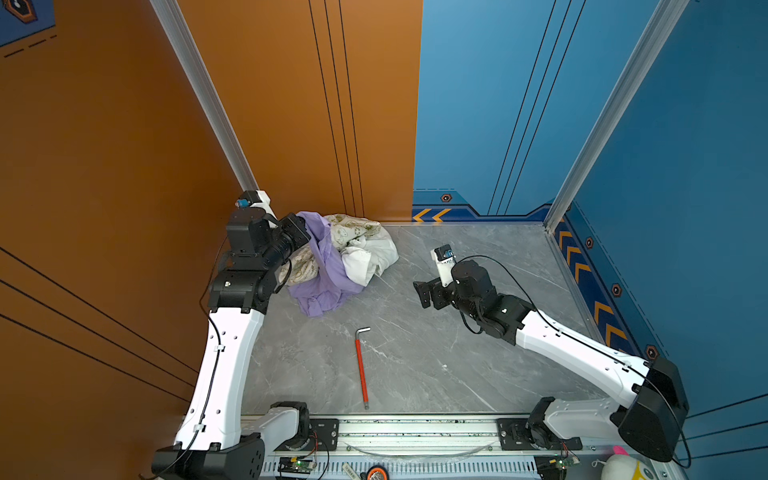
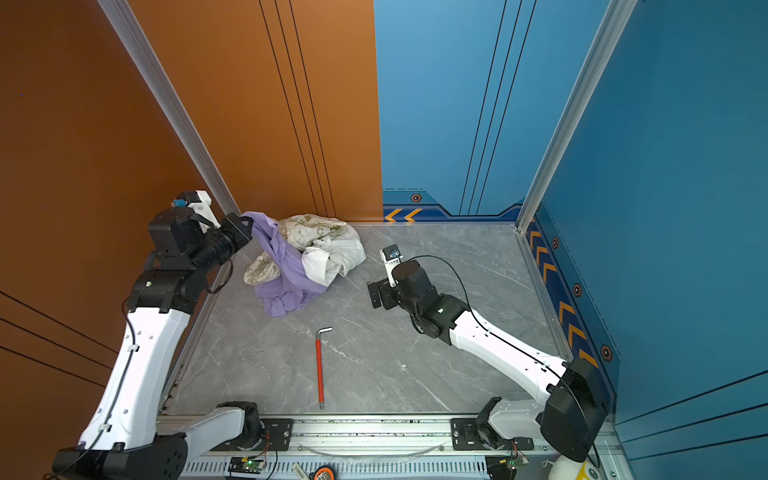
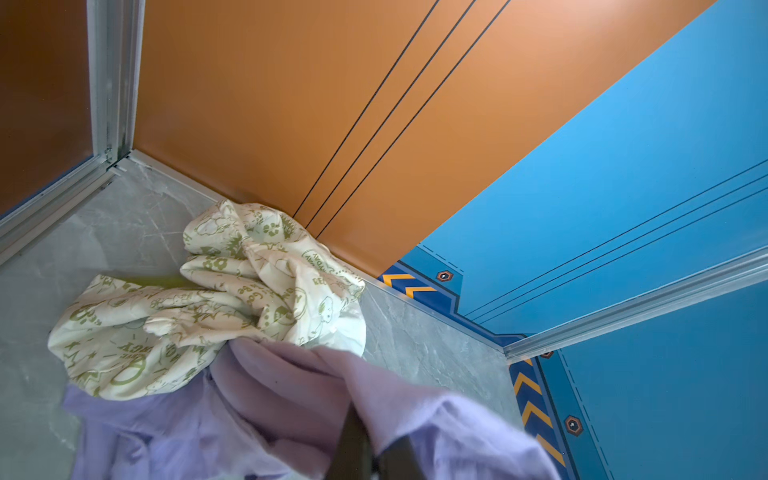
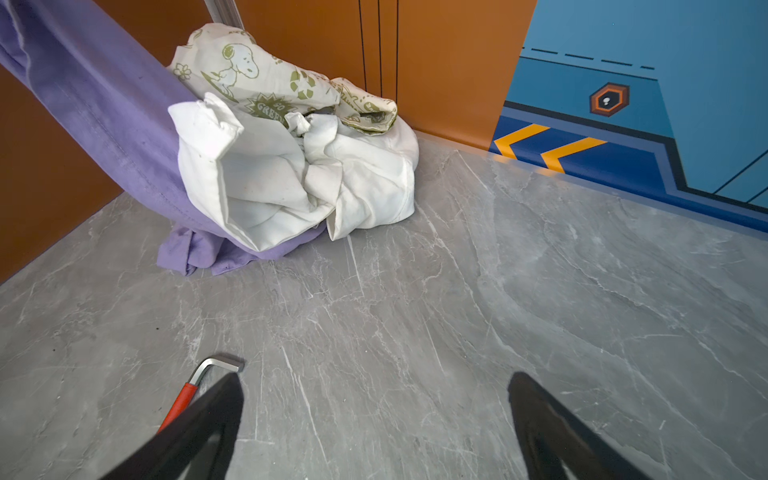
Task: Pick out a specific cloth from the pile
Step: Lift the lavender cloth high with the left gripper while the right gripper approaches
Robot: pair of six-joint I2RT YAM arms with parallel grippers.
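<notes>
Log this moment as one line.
left gripper: shut on lavender cloth, end raised | right gripper: open, empty | pile: lies on cloth's lower part

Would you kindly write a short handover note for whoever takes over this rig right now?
Left gripper: shut on the lavender cloth, one end lifted off the table.
Right gripper: open, empty, above bare table.
Pile: back-left corner; the lavender cloth's lower end lies under the white cloth, touching the cream printed cloth.
Done: grasp and partial lift.
Left: pull the lavender cloth clear of the pile.
</notes>
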